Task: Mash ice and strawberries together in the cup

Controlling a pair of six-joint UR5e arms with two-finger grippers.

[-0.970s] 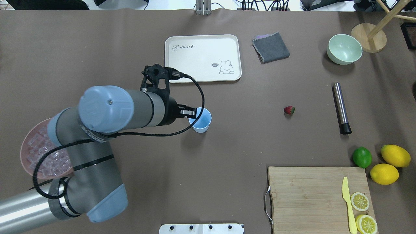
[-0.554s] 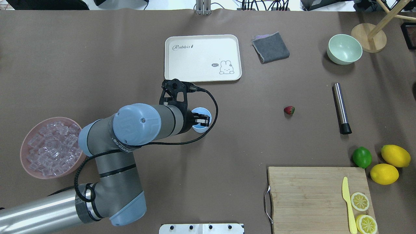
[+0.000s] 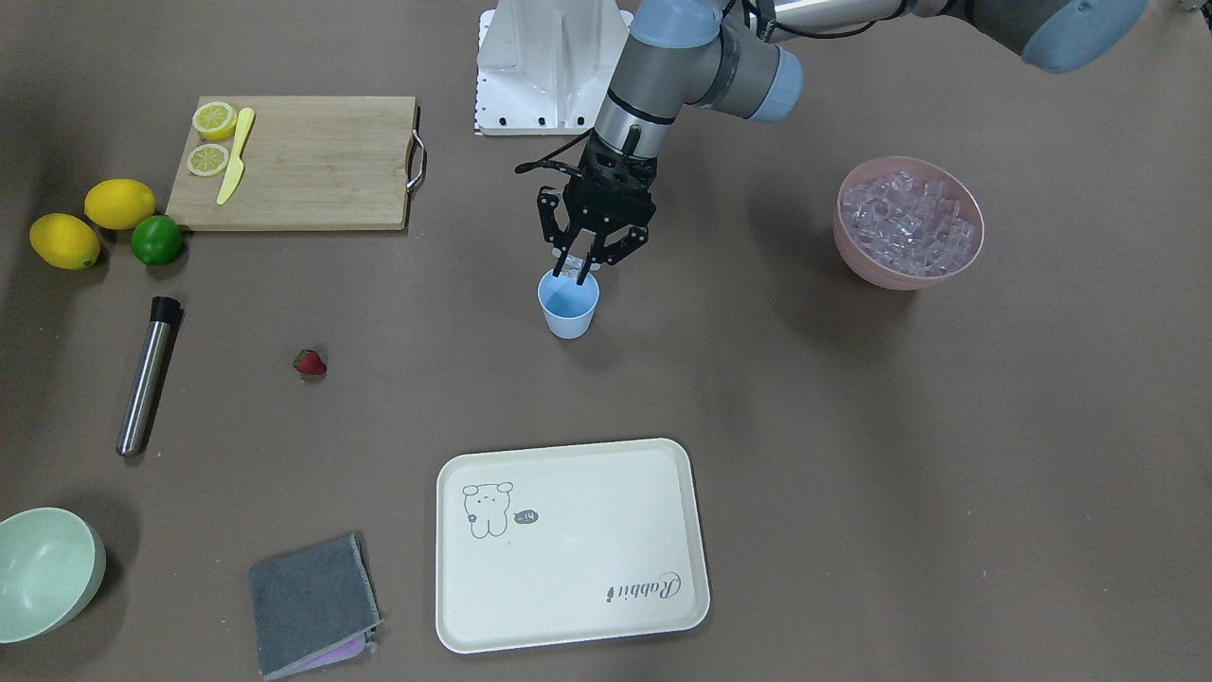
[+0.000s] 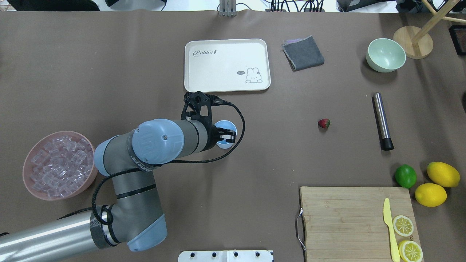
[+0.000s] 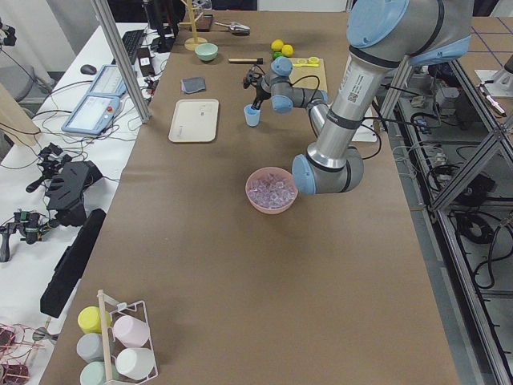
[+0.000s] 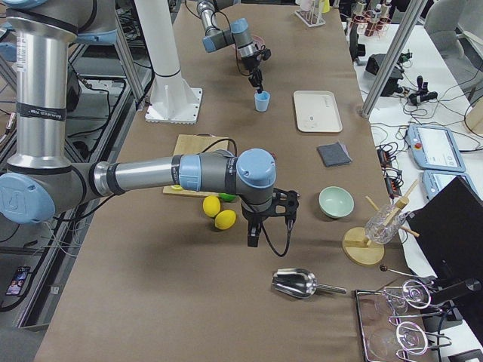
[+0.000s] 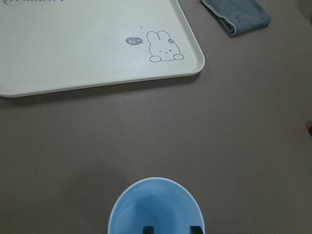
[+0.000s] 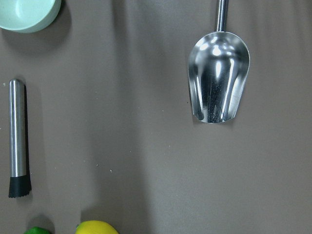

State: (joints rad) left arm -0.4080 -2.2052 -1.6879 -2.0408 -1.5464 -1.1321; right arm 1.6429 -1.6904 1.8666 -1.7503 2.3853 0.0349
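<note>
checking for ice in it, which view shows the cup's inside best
Left wrist-mounted: it looks right into the cup, close up. Overhead, the left hand covers part of it; front-facing and side views show it small.

The brown desk (image 4: 109,54) carries a cup (image 3: 568,308), strawberry (image 4: 324,123), tray (image 4: 225,65), cloth (image 4: 303,53), pink bowl (image 3: 876,273), green bowl (image 4: 385,55), steel rod (image 4: 381,120), cutting board (image 4: 346,218), lemons (image 4: 443,174) and a lime (image 4: 405,176).

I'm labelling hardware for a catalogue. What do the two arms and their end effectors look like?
The left arm and right arm are silver-grey tubes with pale blue joint caps. The left end effector and right end effector are black, each trailing a black cable.
</note>
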